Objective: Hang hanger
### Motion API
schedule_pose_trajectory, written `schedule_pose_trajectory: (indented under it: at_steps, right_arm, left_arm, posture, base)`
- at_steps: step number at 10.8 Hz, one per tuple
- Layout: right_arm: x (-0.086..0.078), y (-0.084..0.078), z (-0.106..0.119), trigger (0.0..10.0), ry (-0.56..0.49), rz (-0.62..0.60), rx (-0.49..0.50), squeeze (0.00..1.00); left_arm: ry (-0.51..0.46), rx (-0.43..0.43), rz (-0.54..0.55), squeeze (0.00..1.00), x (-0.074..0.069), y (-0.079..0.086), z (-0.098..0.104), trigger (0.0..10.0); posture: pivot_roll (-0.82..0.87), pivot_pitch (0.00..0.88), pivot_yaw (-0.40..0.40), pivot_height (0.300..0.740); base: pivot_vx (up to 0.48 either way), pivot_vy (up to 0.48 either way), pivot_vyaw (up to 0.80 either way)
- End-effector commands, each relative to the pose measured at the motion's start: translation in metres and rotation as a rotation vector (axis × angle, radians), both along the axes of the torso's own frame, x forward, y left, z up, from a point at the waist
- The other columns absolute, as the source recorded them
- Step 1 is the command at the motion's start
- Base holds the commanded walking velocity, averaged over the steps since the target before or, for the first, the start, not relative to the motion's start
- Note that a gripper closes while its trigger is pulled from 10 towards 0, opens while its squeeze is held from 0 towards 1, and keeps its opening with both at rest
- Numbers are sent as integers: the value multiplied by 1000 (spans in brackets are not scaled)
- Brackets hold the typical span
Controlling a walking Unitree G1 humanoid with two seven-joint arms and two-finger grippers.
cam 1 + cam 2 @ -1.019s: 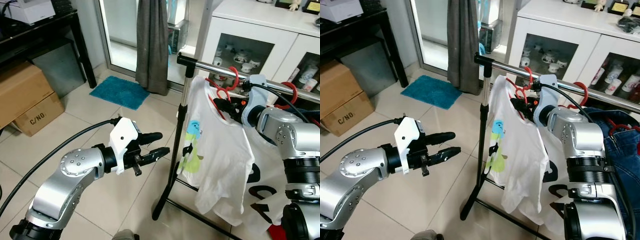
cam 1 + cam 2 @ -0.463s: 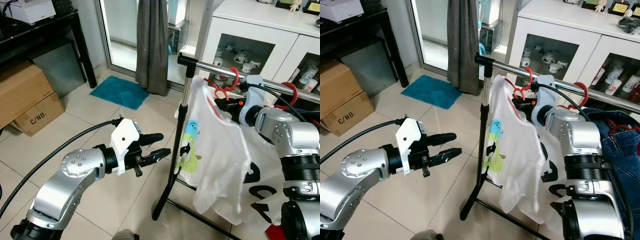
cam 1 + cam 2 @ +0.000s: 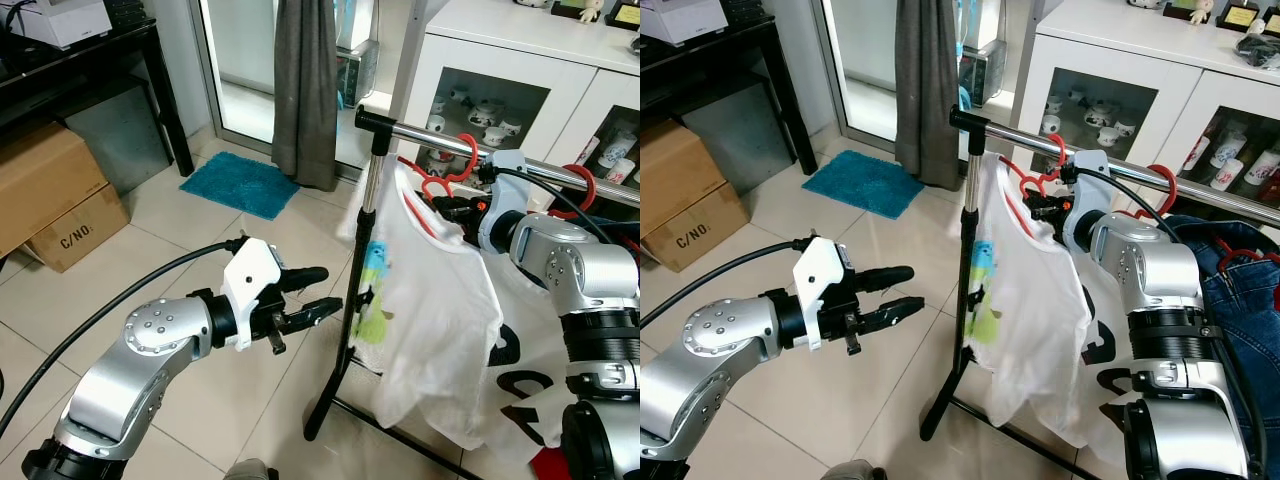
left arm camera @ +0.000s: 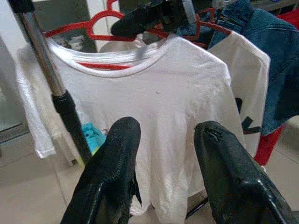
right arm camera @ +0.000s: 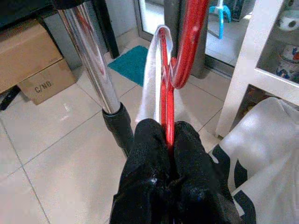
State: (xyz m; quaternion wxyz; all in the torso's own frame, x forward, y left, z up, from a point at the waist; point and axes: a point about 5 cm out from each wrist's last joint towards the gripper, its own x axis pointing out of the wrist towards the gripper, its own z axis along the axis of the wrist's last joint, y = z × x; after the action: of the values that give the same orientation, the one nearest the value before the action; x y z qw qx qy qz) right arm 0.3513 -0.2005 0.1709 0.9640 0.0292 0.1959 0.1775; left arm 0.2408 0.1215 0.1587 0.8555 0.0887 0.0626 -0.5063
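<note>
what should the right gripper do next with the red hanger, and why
Probably lower the hook onto the chrome rail. The right gripper is shut on the red hanger, which carries the white t-shirt; its hook sits at the rail, seemingly not yet resting on it.

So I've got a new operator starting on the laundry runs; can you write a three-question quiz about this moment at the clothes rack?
1. True or false: the left end effector is shut on the white T-shirt.
2. What is the right end effector clamped on?
A. the chrome rail
B. the red hanger
C. the blue mat
3. Fill in: the white T-shirt hangs beside the rack's upright ____, near the rail's end.

Key
1. False: its fingers are open, short of the shirt.
2. B, the red hanger, close beside the chrome rail.
3. Pole.
</note>
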Motion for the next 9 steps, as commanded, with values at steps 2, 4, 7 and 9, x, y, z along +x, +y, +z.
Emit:
schedule_pose_trajectory:
  at_steps: [2, 4, 7, 9]
  right_arm:
    - [-1, 2, 15, 0, -90, -28, -54, 0]
    - [-11, 6, 21, 0, -119, -80, -44, 0]
    - [-26, 13, 27, 0, -193, -119, -20, 0]
    - [-46, 24, 29, 0, -267, -160, -3, 0]
  left_arm:
    - [-35, 8, 119, 0, 10, 0, 0, 10000]
    - [-54, -19, 198, 0, 13, -2, -2, 10000]
    - [-74, -32, 301, 0, 17, -1, -2, 10000]
    - [-73, -57, 406, 0, 20, 5, -4, 10000]
  posture:
    - [68, 0, -24, 740]
    - [67, 0, -20, 740]
    - [63, 4, -14, 740]
    - [65, 17, -27, 740]
  base:
    - [0, 0, 0]
    - [0, 0, 0]
    - [0, 0, 0]
    - [0, 0, 0]
